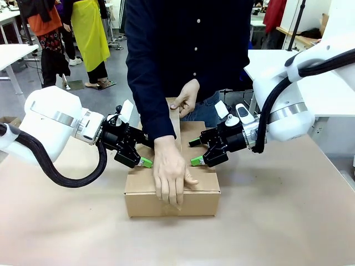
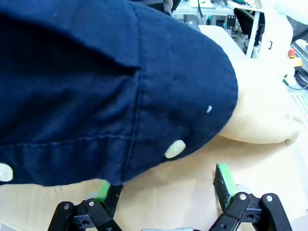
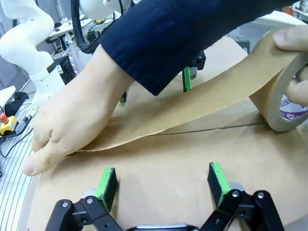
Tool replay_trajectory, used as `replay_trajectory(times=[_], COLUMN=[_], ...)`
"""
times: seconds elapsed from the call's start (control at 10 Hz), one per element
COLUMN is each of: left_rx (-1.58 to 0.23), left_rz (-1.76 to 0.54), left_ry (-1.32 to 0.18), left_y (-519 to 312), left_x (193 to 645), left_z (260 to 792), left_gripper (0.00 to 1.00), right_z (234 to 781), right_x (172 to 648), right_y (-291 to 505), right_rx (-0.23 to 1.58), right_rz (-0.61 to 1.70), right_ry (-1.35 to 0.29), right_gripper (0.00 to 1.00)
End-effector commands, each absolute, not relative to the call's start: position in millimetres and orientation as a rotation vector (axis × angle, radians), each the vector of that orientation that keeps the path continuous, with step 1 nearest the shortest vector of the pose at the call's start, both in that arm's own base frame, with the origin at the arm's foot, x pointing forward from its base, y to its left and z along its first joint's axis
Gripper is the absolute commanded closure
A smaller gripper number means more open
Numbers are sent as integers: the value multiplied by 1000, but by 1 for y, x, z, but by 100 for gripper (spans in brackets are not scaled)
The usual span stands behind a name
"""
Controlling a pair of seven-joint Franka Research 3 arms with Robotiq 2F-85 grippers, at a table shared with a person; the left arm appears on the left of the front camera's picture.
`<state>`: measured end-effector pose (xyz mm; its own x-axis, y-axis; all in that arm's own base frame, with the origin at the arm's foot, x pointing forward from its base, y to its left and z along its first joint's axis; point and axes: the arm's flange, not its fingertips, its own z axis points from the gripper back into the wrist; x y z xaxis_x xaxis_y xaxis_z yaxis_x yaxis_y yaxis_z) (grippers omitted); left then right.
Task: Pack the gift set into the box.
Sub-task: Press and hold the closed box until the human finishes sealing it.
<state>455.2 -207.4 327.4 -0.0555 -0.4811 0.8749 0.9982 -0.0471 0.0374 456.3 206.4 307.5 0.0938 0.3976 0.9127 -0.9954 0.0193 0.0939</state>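
Observation:
The box [image 1: 172,203] stands mid-table with its flaps closed; the gift set is hidden. A person's hand [image 1: 171,173] presses a strip of brown tape [image 3: 192,107] onto the lid near the front edge. The other hand [image 1: 186,98] holds the tape roll [image 3: 280,91] over the far end. My left gripper [image 1: 143,152] is open at the box's left side, its pads low over the lid [image 2: 192,192]. My right gripper [image 1: 195,152] is open at the right side, pads just above the cardboard [image 3: 168,159]. Neither holds anything.
The person's dark blue sleeve [image 2: 120,86] reaches across between my two grippers, close over the left one. Bare tabletop [image 1: 288,221] lies around the box. Other tables and people stand far behind.

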Motion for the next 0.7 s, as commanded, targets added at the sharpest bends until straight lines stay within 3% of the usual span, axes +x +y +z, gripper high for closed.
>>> replay_trajectory(times=[0.0, 0.6], left_rx=[-816, -816], left_rz=[-1476, -1476], left_ry=[-840, -840], left_y=[-209, -209], left_x=[454, 454], left_z=[325, 325], left_gripper=[0, 0], right_z=[305, 305], right_x=[456, 456], right_y=[206, 206], right_rx=[947, 947], right_rz=[1304, 1304], right_ry=[-831, -831], right_gripper=[0, 0])
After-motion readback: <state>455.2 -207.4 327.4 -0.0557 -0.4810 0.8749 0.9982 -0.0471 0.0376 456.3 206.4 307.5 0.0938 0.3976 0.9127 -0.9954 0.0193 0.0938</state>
